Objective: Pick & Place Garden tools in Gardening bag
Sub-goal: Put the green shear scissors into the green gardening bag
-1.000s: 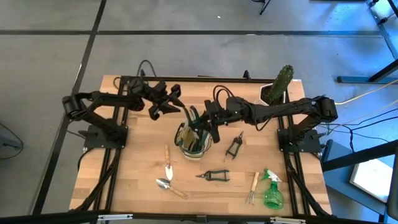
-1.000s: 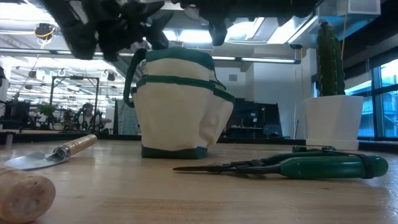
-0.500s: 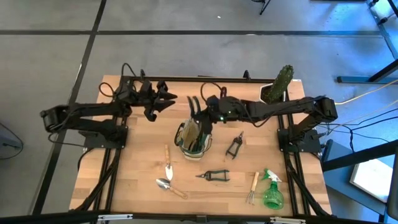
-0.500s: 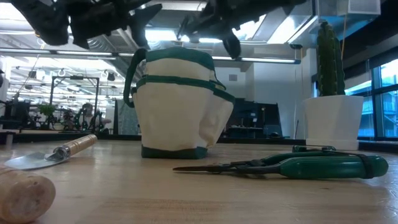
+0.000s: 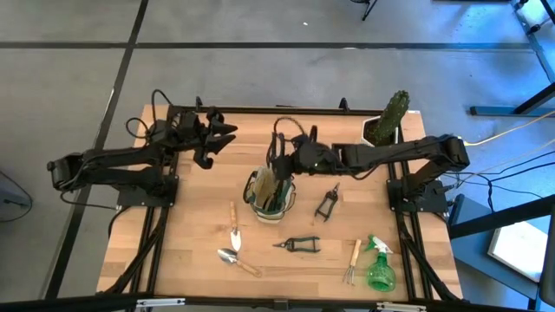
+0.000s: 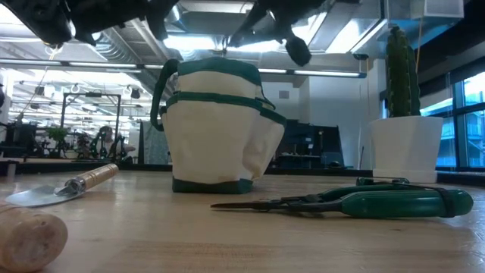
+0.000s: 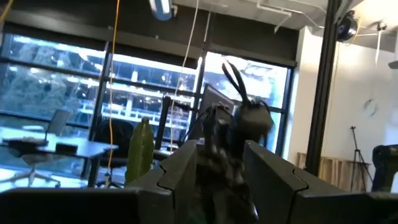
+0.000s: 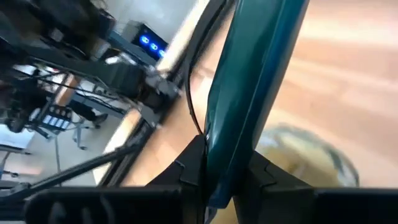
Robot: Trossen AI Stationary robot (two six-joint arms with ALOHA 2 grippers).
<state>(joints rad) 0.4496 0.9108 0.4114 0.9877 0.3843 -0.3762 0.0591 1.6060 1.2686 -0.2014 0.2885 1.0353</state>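
The right gripper [image 5: 279, 154] was held up in the air, just behind the gardening bag [image 5: 270, 192], near the middle of the table [image 5: 191, 225]. Its two fingers [image 8: 194, 163] were squeezed tight on a green-handled tool [image 8: 249, 93]. The green handle was seen clamped between the fingers in the right wrist view. The other end of that tool could not be made out.

The left gripper [image 5: 227, 134] was held up over the back left part of the table, well apart from the bag. Its fingers [image 7: 180, 171] were parted and nothing was gripped in them.

The gardening bag was stood upright in the middle of the table. It was cream with green trim and a green loop handle [image 6: 161, 91]. A few tools could be seen poking out of its top from above.

More garden tools were laid flat on the wood. A wooden-handled trowel [image 5: 234, 227] was placed in front of the bag, and a second trowel [image 5: 236, 260] was laid near the front edge. Green-handled shears [image 5: 299, 245] were set in front of the bag. Black pruners [image 5: 327, 204] were laid to the right of it. A hand fork [image 5: 352, 260] was placed just beside a green spray bottle [image 5: 378, 267] at the front right.

A cactus [image 5: 395, 113] in a white pot [image 6: 405, 148] was stood at the back right corner.
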